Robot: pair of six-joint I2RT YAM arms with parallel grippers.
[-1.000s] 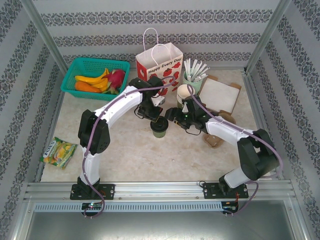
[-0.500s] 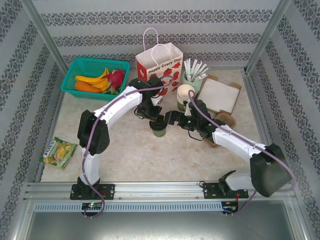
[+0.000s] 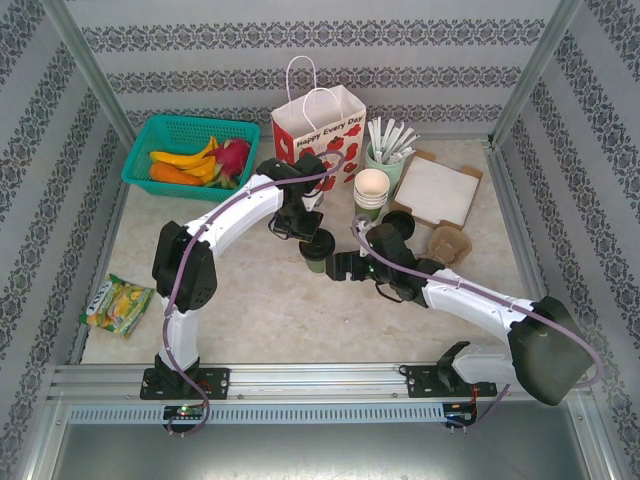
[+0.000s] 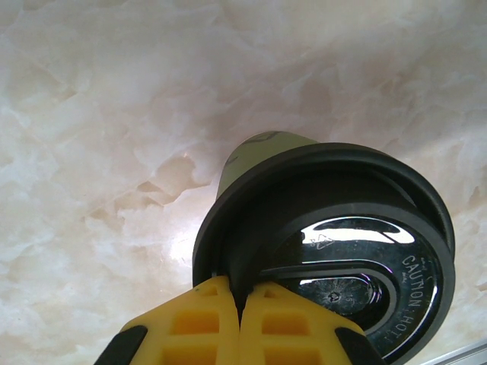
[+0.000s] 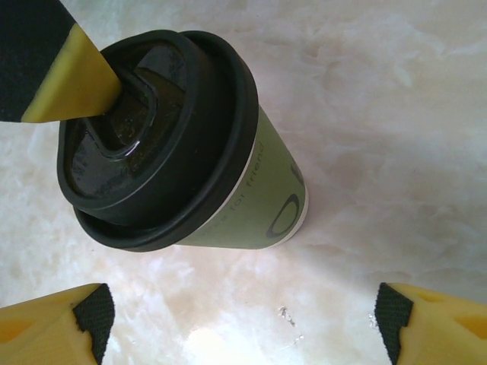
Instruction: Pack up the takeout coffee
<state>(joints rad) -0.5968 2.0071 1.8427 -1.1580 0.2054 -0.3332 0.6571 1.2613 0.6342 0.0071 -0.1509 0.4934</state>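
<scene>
- The takeout coffee (image 3: 317,264), a dark green cup with a black lid (image 4: 342,258), stands on the marbled tabletop (image 3: 260,300) in front of the paper bag (image 3: 318,128), on the arm-base side and apart from it.
- The left hand (image 3: 316,243) comes down between the paper bag and the coffee and rests shut on top of the lid. In the left wrist view its yellow fingers (image 4: 202,323) meet with nothing pinched between them.
- The right hand (image 3: 336,266), also in front of the paper bag, sits just right of the coffee with its jaws spread wide. In the right wrist view its fingers (image 5: 53,319) flank the cup without touching it.
- A teal basket (image 3: 160,130) of fruit lies left of the paper bag.
- A stack of cream cups (image 3: 371,190) stands just right of the paper bag.
</scene>
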